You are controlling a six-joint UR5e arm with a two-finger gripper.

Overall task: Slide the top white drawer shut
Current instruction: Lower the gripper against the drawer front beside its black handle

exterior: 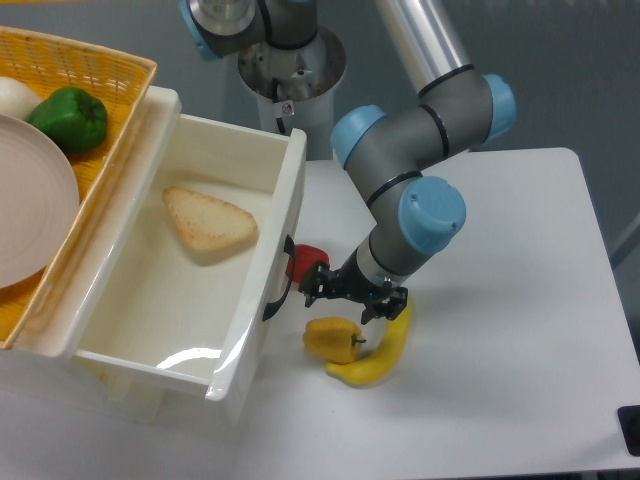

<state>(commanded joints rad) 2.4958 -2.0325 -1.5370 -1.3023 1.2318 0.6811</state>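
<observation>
From my station I see the top white drawer pulled far out of the cabinet toward the lower right, its open cavity facing up and filling the left half of the view. Its glossy front panel runs down the right edge, and the black curved handle sits on the outer face of that panel. Inside, 1 triangular slice of bread lies flat on the drawer floor, nearer the back.

The gripper hangs low over the table, just right of the handle and not touching it as far as I can make out. Its 2 black fingers are spread apart with nothing between them. A red object sits on the table between the drawer front and the gripper, partly hidden by the fingers, so I cannot tell what it is. Just below the gripper lies a yellow bell pepper, and a banana curves around the pepper's right side, its upper end passing under the gripper's right finger.

The grey arm with blue joint caps bends over the table from its base at the top of the view.

On top of the cabinet, at the upper left, a yellow woven basket holds a green bell pepper, a pale plate and a white round item cut off by the frame edge.
</observation>
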